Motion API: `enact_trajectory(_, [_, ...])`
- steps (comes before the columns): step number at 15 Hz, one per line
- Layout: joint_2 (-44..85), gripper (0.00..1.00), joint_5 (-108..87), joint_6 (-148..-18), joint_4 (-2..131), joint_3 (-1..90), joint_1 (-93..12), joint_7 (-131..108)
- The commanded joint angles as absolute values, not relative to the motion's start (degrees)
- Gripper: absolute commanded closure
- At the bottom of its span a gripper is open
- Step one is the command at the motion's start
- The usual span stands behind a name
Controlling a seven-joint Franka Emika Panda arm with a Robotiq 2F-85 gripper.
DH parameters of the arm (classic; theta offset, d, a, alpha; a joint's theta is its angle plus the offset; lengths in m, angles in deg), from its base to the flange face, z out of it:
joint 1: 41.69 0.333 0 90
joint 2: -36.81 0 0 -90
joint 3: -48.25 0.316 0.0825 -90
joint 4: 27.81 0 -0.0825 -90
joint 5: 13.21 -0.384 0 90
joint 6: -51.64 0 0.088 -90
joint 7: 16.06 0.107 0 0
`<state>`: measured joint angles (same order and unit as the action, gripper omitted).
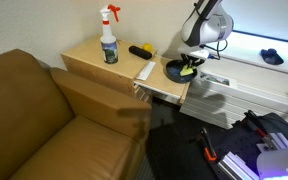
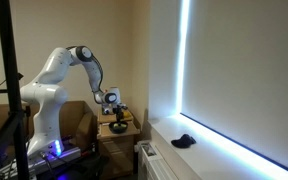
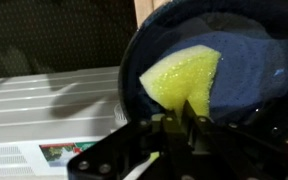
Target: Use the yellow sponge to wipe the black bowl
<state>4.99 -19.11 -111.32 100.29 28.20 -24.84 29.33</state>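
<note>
Yellow sponge (image 3: 182, 78) clamped between the closed fingers of the hand (image 3: 180, 120), lying against the inside of the black bowl (image 3: 256, 62). Bowl standing at the edge of the wooden tabletop (image 1: 84, 58). Further back on the same tabletop, black-and-yellow tool (image 1: 141, 50) and upright spray bottle (image 1: 109, 40). Far off on the white ledge, small dark blue object (image 1: 272, 57)

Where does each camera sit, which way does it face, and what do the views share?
Exterior view: above a brown couch, facing the wooden side table; the arm and gripper show over the black bowl.
Exterior view: low beside the robot, facing along the window wall; the whole arm shows.
Wrist view: looks down into the bowl; gripper shut on the yellow sponge.
Shared: bowl and sponge appear in the wrist and couch-side views.
</note>
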Motion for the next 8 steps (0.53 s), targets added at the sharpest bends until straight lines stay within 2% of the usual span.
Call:
enact_trajectory(1, [3.2, 0.97, -13.1, -116.1, 100.8, 24.3, -21.5, 33.0])
enact_trajectory(3, [4.0, 0.97, -17.5, -119.0, 101.2, 30.6, -27.0, 30.8])
enact_trajectory(8, [3.2, 0.97, -37.0, -122.9, 99.7, 53.8, -46.5, 18.7])
